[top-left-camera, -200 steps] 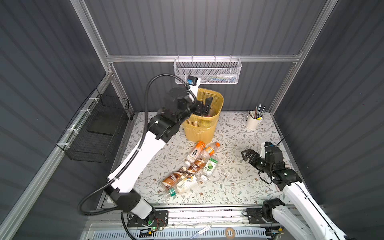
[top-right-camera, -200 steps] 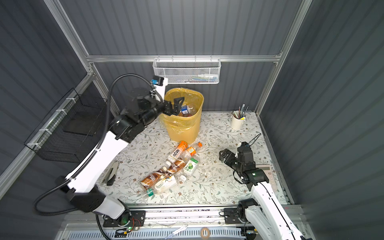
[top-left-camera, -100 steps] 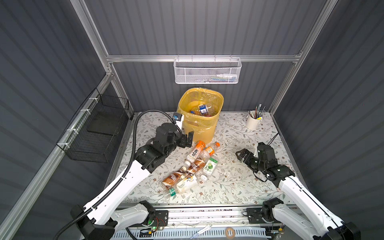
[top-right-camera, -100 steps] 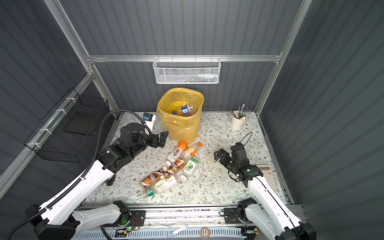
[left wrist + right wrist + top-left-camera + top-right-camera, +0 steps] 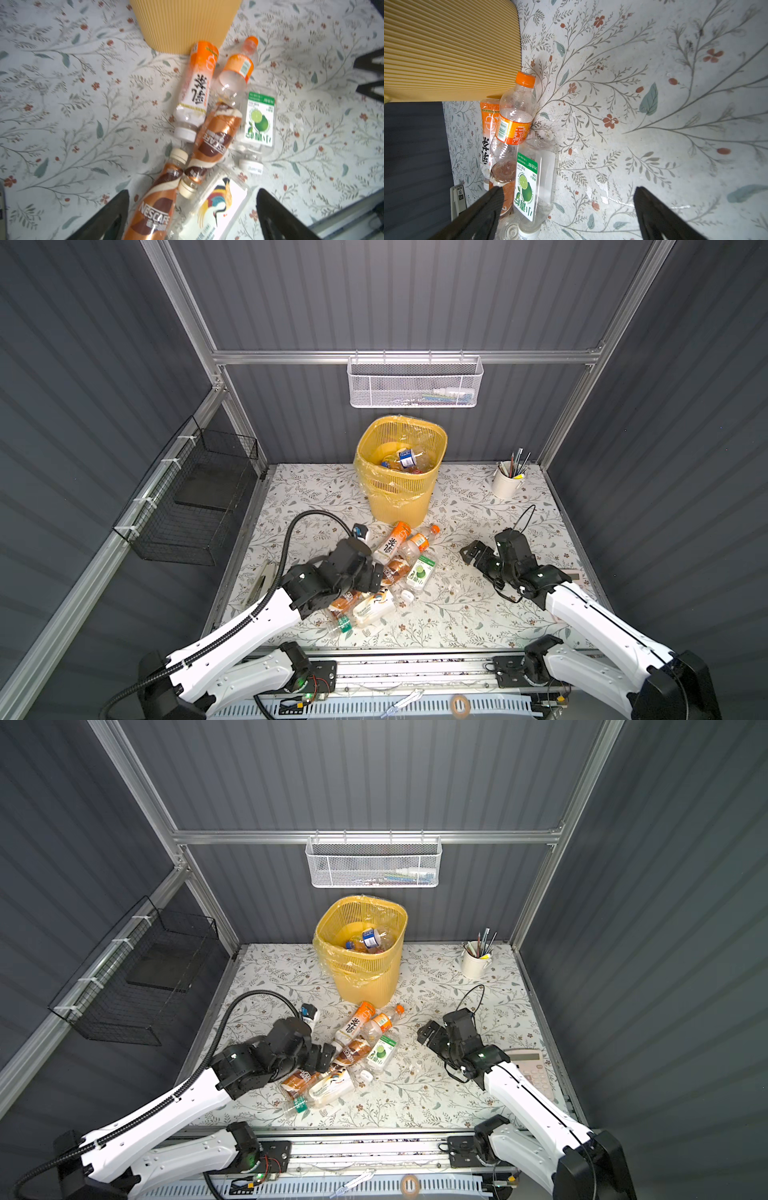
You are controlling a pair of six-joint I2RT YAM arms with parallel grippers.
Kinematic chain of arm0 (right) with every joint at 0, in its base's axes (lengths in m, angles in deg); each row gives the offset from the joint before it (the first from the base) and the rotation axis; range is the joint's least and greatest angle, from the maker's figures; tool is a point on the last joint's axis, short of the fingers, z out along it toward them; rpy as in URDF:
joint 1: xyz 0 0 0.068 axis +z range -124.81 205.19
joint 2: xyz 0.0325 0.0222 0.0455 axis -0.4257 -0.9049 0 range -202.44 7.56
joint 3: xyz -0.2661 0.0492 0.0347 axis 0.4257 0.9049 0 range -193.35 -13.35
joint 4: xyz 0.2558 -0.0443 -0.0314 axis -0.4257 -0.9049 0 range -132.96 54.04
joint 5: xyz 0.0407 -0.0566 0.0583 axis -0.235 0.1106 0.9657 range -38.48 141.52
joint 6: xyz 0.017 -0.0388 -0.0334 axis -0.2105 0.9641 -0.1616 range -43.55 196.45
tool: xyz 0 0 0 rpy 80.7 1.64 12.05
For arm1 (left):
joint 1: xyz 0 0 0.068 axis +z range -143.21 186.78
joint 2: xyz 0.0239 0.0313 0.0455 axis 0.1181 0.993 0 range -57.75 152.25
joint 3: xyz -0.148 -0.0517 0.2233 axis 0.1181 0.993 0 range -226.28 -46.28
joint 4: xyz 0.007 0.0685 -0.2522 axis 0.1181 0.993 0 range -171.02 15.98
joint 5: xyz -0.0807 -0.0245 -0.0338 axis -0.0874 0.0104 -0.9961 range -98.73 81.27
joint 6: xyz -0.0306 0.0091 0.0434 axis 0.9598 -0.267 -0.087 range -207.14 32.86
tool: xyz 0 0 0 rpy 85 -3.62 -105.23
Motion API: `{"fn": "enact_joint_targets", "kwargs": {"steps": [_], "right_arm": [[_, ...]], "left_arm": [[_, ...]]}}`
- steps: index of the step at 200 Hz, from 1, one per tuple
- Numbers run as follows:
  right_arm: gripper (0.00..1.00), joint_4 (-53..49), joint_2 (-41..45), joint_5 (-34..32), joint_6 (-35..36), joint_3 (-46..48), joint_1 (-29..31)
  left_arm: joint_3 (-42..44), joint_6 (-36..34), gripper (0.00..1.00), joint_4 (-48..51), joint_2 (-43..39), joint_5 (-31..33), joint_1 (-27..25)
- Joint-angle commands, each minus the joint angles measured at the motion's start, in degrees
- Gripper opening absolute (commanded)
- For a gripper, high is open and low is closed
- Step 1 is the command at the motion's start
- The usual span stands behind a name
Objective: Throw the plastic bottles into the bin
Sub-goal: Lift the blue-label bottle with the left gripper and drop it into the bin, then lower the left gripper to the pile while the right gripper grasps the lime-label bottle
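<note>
both arms are the same build; left arm (image 5: 232,639) and right arm (image 5: 598,622) have glossy white shells with chunky black joints; a fat ribbed black hose (image 5: 312,512) comes off the left one, the right gets a skinny black wire (image 5: 533,506); left gripper (image 5: 192,191) has matte black wedge fingers (image 5: 108,216); green LED (image 5: 307,696) glows by the bare board (image 5: 318,684) with red wires

The bin (image 5: 399,493) is yellow. The table (image 5: 457,610) is white with grey leaves and little red flowers. The tea bottle (image 5: 195,87) is orange and white with black writing. The lime bottle (image 5: 259,122) has a white and green label. The coffee bottle (image 5: 216,135) is brown. My fingers (image 5: 108,218) are black.
</note>
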Motion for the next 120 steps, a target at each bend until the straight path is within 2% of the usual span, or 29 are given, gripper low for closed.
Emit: {"fn": "enact_joint_targets", "kwargs": {"steps": [1,37,89,120], "right_arm": [[0.99,0.7,-1.4,-2.0,-1.3,-2.2,1.7],[0.99,1.8,-5.2,-4.2,-5.7,-3.5,6.9],[0.99,-3.8,-19.9,-10.3,-11.4,-13.3,19.1],[0.99,-6.9,-26.2,-13.3,-16.4,-17.4,23.5]], "left_arm": [[2.0,7.3,0.95,3.4,1.1,0.3,-3.6],[3.9,10.8,0.96,5.6,3.9,2.4,-8.2],[4.0,11.9,1.00,5.3,1.1,6.3,-8.6],[4.2,11.3,1.00,5.3,-1.1,9.0,-8.6]]}}
